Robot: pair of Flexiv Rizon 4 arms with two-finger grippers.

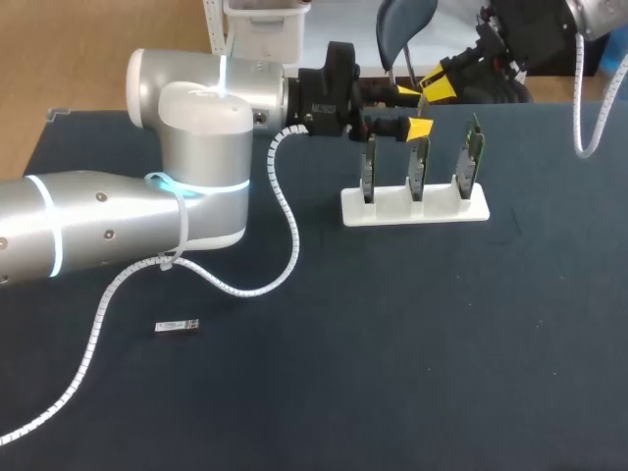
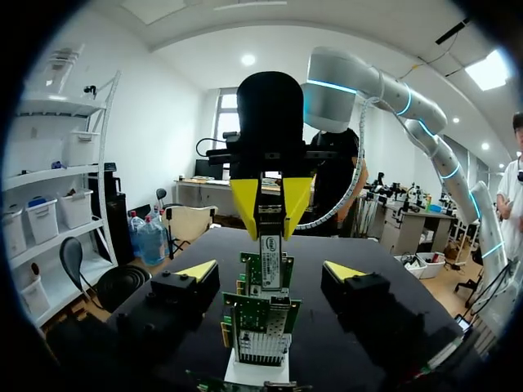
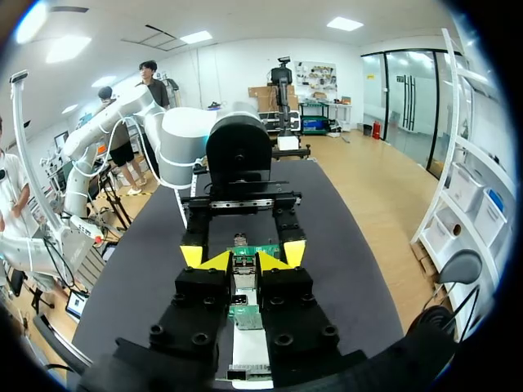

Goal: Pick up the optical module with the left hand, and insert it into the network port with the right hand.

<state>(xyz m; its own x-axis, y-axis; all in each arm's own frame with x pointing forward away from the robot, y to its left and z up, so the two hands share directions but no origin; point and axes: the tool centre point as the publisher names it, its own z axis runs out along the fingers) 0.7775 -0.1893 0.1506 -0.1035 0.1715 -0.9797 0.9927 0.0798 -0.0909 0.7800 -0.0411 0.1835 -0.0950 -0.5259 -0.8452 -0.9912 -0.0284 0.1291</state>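
My right gripper [image 3: 243, 261] is shut on the silver optical module [image 2: 270, 255], which hangs upright just above the middle circuit board [image 1: 420, 165] of three on a white stand [image 1: 446, 211]. My left gripper [image 1: 415, 109] is open at the same height. Its yellow fingertips [image 2: 198, 269] stand wide on either side of the module and do not touch it. Seen from the left wrist, the right gripper [image 2: 270, 204] comes down from above, its yellow tips pinching the module's upper end. A metal port cage [image 2: 261, 347] shows on the board nearest the left wrist camera.
A second small module [image 1: 177, 326] lies on the dark table at the front left, beside the left arm's white cable [image 1: 280, 211]. The other two boards [image 1: 369, 167] [image 1: 473, 157] flank the middle one on the stand.
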